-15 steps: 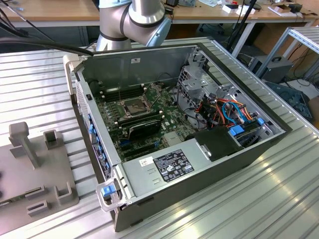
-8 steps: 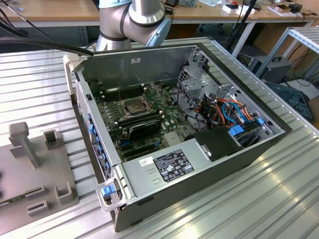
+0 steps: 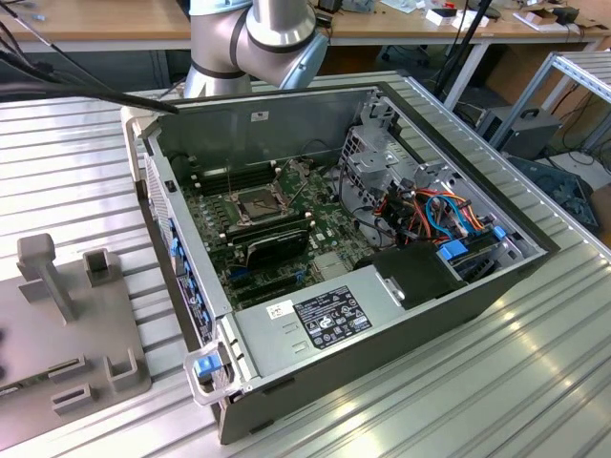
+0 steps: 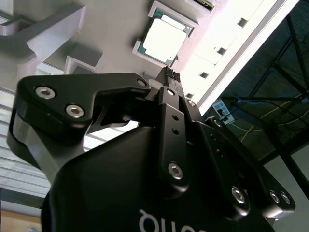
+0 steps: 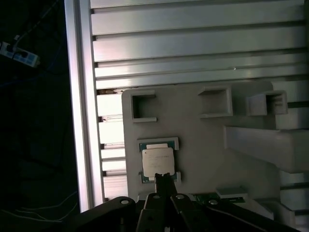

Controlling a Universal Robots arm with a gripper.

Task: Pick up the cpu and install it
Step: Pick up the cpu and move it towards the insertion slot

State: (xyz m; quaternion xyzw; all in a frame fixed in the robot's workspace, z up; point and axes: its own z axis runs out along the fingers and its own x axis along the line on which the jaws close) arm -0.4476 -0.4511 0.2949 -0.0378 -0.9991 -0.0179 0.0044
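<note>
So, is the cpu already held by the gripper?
No, the cpu lies flat on the grey plate, outside the gripper.

Behind the computer case [image 3: 258, 129], the arm [image 3: 277, 33] is silver-grey tube with rounded grey joint housings. In the second wrist view the gripper [image 4: 172, 75] is matte black, with angular linkage plates, silver socket-head screws and white lettering on its body.

- I see the cpu [image 5: 158, 161] in the first wrist view: small, thin, square, with a dull silver-grey metal top and a green edge.
- It lies flat, top up, seated in a framed pocket [image 5: 175, 143] of the pale grey holder plate [image 5: 198, 145].
- The second wrist view agrees [image 4: 164, 40].
</note>
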